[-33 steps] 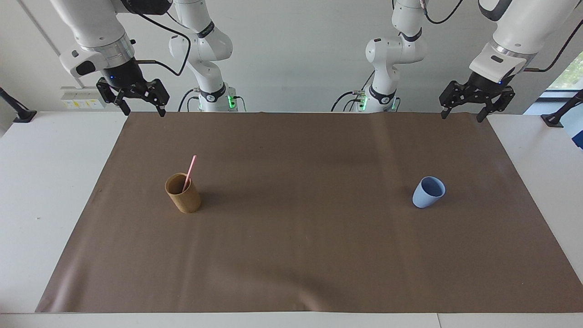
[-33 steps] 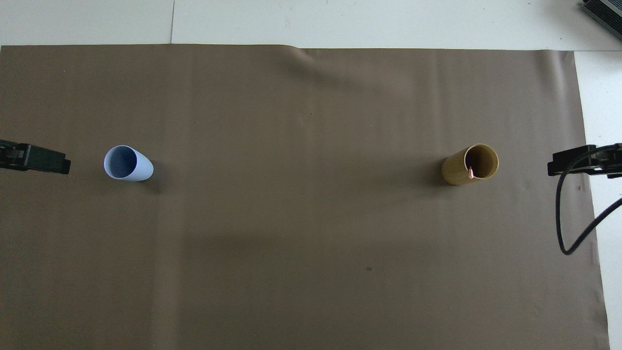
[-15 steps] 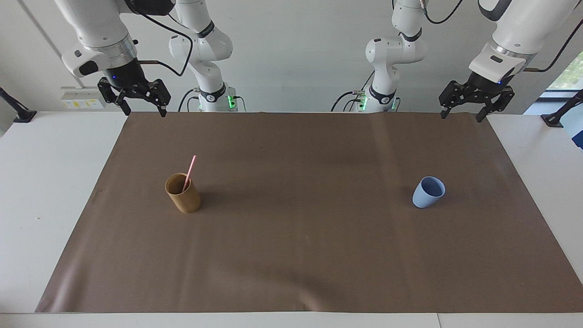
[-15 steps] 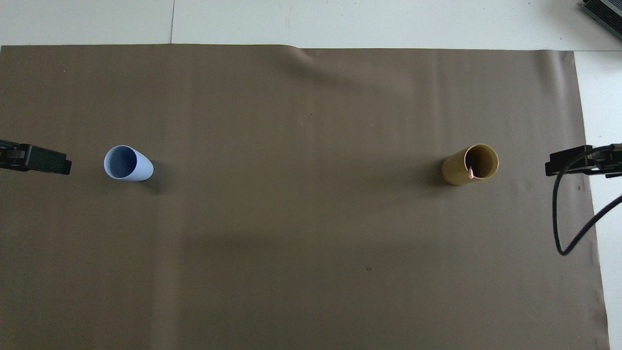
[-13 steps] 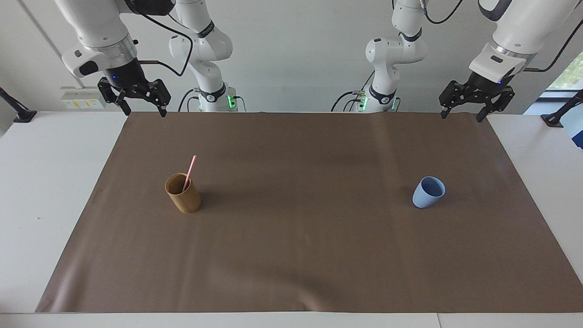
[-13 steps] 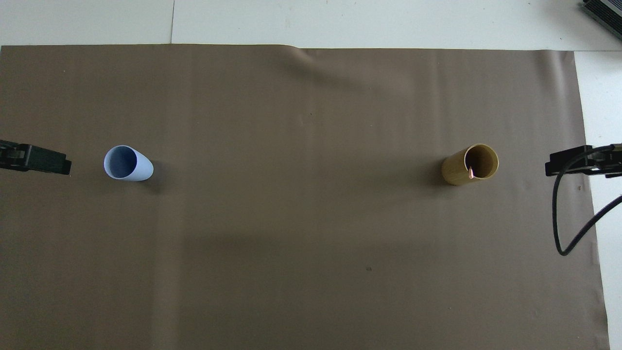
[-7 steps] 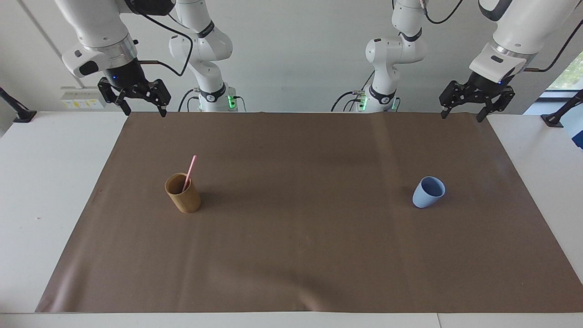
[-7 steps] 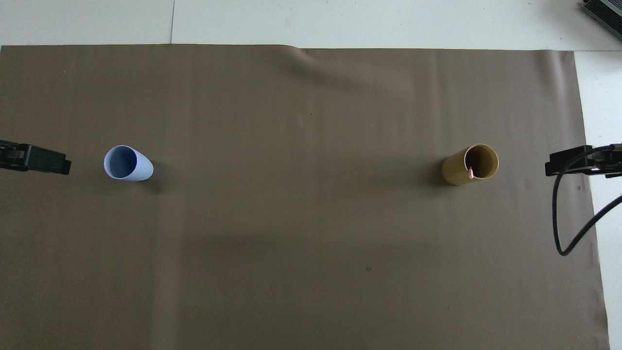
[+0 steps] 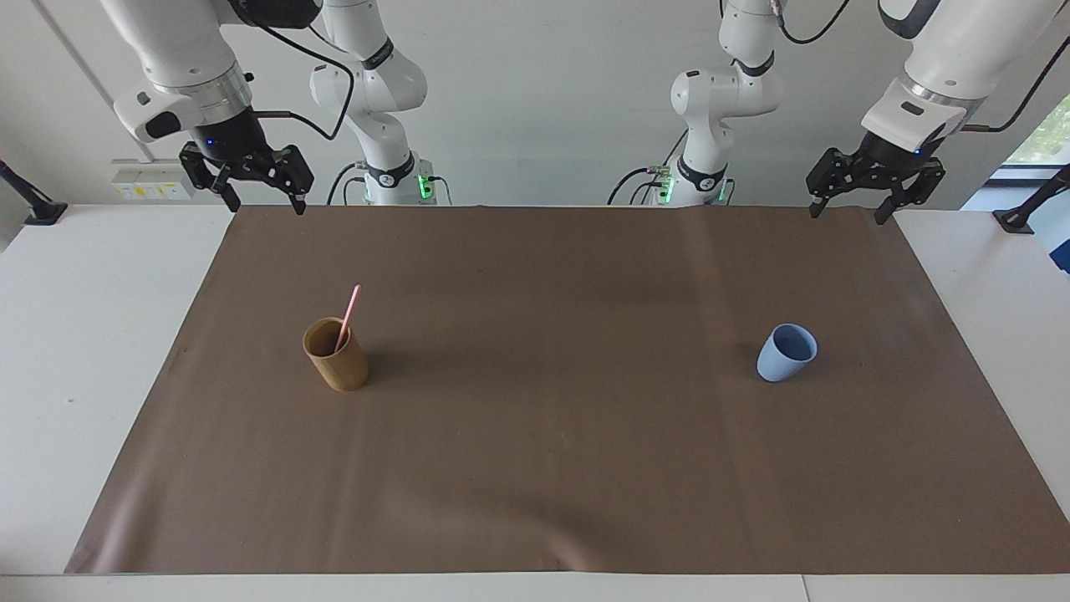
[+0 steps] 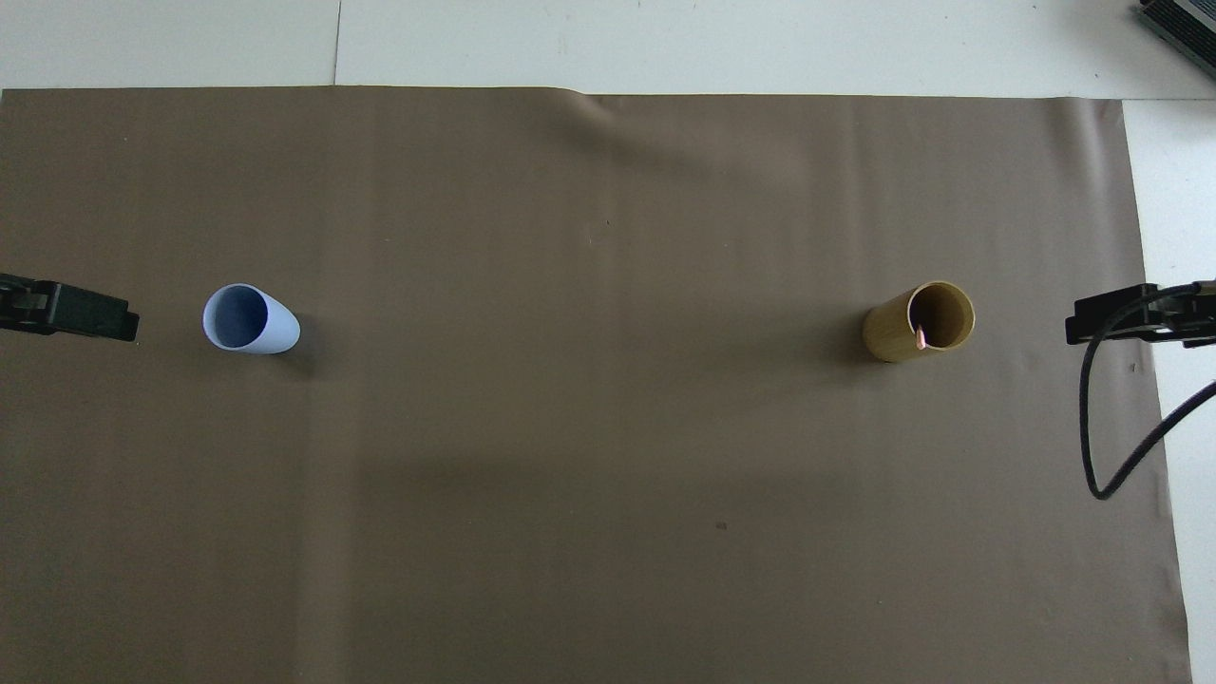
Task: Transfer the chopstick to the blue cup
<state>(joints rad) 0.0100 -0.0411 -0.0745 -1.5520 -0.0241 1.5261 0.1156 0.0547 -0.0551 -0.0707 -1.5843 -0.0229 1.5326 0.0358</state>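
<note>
You are looking across a white table (image 9: 100, 351) covered by a wide brown paper mat (image 9: 552, 451). A thin, straight pink chopstick (image 9: 349, 317) stands tilted inside a tall brown cylindrical cup (image 9: 336, 355), its upper half sticking out above the rim and leaning toward the robots. That brown cup stands upright on the mat toward the right arm's end of the table. From overhead, only the chopstick's pink tip (image 10: 920, 334) shows, at the brown cup's (image 10: 918, 322) rim.

A small, smooth light blue cup (image 9: 786, 353) with no handle sits on the mat toward the left arm's end, well apart from the brown cup and about as far from the robots. It holds nothing you can see; overhead, its inside (image 10: 249, 319) looks bare.

Your right gripper (image 9: 262, 202) hangs in the air over the mat toward its own end, fingers spread and holding nothing. Your left gripper (image 9: 846, 213) hangs the same way over the mat toward its own end, fingers spread, nothing between them.
</note>
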